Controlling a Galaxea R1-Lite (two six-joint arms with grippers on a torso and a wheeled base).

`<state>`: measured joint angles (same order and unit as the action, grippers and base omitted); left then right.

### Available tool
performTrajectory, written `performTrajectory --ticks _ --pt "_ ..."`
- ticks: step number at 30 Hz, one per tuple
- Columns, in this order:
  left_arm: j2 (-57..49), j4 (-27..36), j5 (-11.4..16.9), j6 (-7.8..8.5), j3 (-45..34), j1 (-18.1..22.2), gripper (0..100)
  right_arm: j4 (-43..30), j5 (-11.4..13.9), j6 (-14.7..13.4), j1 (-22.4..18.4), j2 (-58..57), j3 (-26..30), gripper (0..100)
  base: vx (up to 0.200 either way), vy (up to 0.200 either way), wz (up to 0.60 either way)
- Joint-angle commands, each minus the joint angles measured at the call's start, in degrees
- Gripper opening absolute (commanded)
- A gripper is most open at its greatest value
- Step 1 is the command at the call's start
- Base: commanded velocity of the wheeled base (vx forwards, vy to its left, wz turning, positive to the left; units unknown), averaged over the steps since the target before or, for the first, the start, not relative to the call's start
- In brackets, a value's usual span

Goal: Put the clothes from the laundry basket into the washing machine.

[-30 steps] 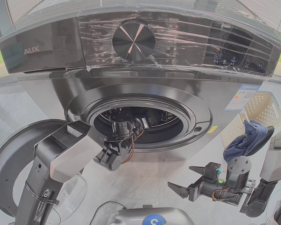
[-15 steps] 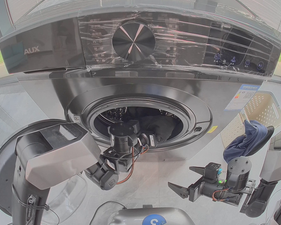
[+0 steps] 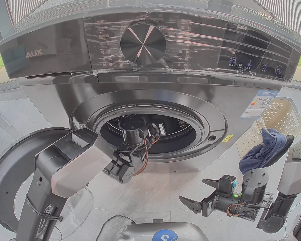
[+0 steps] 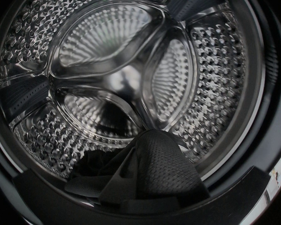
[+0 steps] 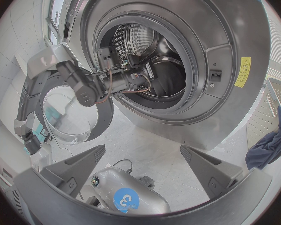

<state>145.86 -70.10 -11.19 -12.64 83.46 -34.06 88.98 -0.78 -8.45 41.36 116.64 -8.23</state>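
- Head view: the washing machine stands with its door swung wide to the robot's left. The left gripper is pushed through the opening into the drum, and whether it grips or is spread cannot be told from this angle.
- Head view: the right gripper hangs low in front of the machine, jaws spread and holding nothing. Behind it, to the robot's right, a blue garment droops over the rim of the laundry basket.
- Left wrist view: the camera looks straight into the steel drum. A black mesh garment hangs bunched in the left gripper's closed fingers, folded over itself. Contact with the gripper can be made out.
- Right wrist view: both open fingers frame the floor, well apart from the blue garment, which hangs off the basket's edge at the side.
- Handling, as a judgement: the blue cloth looks light, limp and not fragile. It will sag and trail once lifted, and a loose end could snag on the basket rim or the door seal. The bunched fold hanging outside the basket seems the best place to pinch, gathering several layers so that it does not slip free.
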Motion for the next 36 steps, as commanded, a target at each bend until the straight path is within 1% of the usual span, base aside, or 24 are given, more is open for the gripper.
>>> performTrajectory --ticks 1,3,4,6,9,14,15,18,19,20,23,24,25,27,31,33,34,36 --pt "9.09 3.91 -1.82 -0.19 13.84 5.32 0 0.49 -0.01 0.01 0.12 0.87 -0.03 100 0.0 0.0 0.0" --pt "9.53 4.62 -1.9 -0.19 15.42 5.76 0 0.49 -0.01 0.01 0.39 0.87 -0.03 100 0.0 0.0 0.0" --pt "10.41 5.85 -1.9 -0.19 18.23 5.94 0 0.49 -0.01 0.01 0.47 1.31 -0.21 100 0.0 0.0 0.0" --pt "11.46 6.2 -1.99 -0.19 20.78 5.94 0 0.49 -0.01 0.01 0.47 1.49 -0.21 100 0.0 0.0 0.0" --pt "12.69 5.41 -3.84 0.16 23.33 5.23 0 0.49 -0.01 0.01 0.47 1.49 -0.12 100 0.0 0.0 0.0" --pt "12.61 5.23 -4.1 0.34 23.24 4.44 0 0.49 -0.01 0.01 0.47 1.49 -0.03 100 0.0 0.0 0.0" --pt "12.43 5.23 -4.1 0.34 22.8 4.44 100 0.49 -0.01 0.01 0.47 1.49 -0.03 100 0.0 0.0 0.0" --pt "11.82 4.97 -4.1 0.16 21.4 4.44 100 0.49 -0.01 0.01 0.47 1.49 -0.03 100 0.0 0.0 0.0" --pt "10.85 4.62 -4.19 -0.01 19.46 4.44 100 0.58 -0.01 -0.08 0.47 1.4 -0.03 100 0.0 0.0 0.0" --pt "9.44 4.18 -4.19 0.07 17.27 4.44 100 0.58 -0.01 -0.08 0.47 1.49 -0.03 100 0.0 0.0 0.0" --pt "2.94 3.47 -3.93 -0.45 7.07 3.47 100 0.58 -0.01 -0.08 0.47 1.4 -0.03 100 0.0 0.0 0.0" --pt "2.41 3.47 -3.84 -0.45 6.28 3.3 100 0.49 -0.01 -0.08 0.47 1.4 -0.03 100 0.0 0.0 0.0" --pt "-0.05 2.95 -3.66 -0.72 2.5 2.51 100 0.49 -0.01 -0.08 0.47 1.4 -0.03 100 0.0 0.0 0.0" --pt "-2.51 2.07 -3.31 -0.72 -1.37 1.72 100 0.58 -0.01 -0.08 0.47 1.4 -0.03 100 0.0 0.0 0.0" --pt "-7.34 2.33 -1.55 -0.1 -10.33 0.57 100 0.49 -0.1 -0.08 0.47 1.31 -0.03 100 0.0 0.0 0.0" --pt "-7.87 2.33 -1.47 -0.01 -11.83 0.4 100 0.49 -0.1 -0.08 0.47 1.22 0.05 100 0.0 0.0 0.0" --pt "-8.58 2.33 -1.11 0.6 -14.2 -0.04 100 0.49 -0.1 -0.08 0.47 1.05 0.05 100 0.0 0.0 0.0" --pt "-9.54 2.24 -0.32 1.13 -16.57 -0.48 100 0.49 -0.01 -0.08 0.47 0.96 0.05 100 0.0 0.0 0.0"
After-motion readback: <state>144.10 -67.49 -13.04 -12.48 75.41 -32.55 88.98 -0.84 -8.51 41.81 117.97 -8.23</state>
